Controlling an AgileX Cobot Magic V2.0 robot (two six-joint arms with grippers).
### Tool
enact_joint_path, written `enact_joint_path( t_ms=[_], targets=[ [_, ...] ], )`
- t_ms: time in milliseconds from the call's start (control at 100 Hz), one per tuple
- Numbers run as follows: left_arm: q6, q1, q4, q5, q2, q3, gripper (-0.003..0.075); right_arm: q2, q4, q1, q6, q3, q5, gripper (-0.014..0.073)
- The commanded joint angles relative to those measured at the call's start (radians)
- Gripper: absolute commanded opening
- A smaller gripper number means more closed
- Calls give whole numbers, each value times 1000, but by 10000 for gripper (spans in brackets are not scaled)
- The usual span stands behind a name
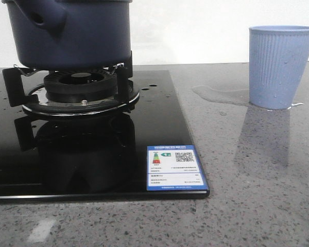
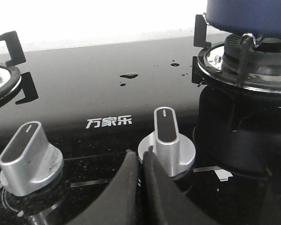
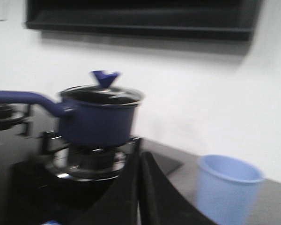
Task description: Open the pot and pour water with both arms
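Left tool [image 2: 141, 176] low over hob front, fingers pressed together just before silver knob [image 2: 167, 143]. Right tool [image 3: 139, 180] likewise closed, raised, aimed at lidded pot [image 1: 72, 31] on burner [image 1: 80, 90]. Water [image 1: 221, 95] puddled on tabletop [image 1: 247, 195] beside blue cup [image 1: 279, 64].

Navy pot [image 1: 87, 36] (matte); pale-blue ribbed cup [image 1: 279, 67]

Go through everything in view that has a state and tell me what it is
pot: on the burner, glass lid still on
cup: upright, standing beside a puddle of water
left gripper: shut, empty
right gripper: shut, empty
stove knobs: both pointing straight up
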Motion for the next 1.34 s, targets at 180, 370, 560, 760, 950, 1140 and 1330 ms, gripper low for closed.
enact_joint_path(
  t_ms=[180, 370, 560, 760, 950, 1140, 1330],
  targets=[
    [-9, 2, -11, -71, -24, 12, -20, -10, 1094, -15, -1042, 10, 636, -67],
    [-9, 2, -11, -71, -24, 12, -20, -16, 1147, -120, -1054, 125, 526, -68],
    [-9, 2, -11, -71, -24, 12, -20, -16, 1176, -264, -1054, 149, 504, -68],
    [-9, 2, -11, -71, -24, 12, -20, -16, 1176, -322, -1054, 149, 570, -68],
    [-9, 2, -11, -71, -24, 12, -20, -16, 1176, -322, -1054, 149, 571, -68],
    [-9, 2, -11, -71, -24, 12, -20, -16, 1176, -322, -1054, 149, 571, -68],
    [-9, 2, -11, -71, -24, 12, -20, -16, 1176, -322, -1054, 149, 571, -68]
  ],
)
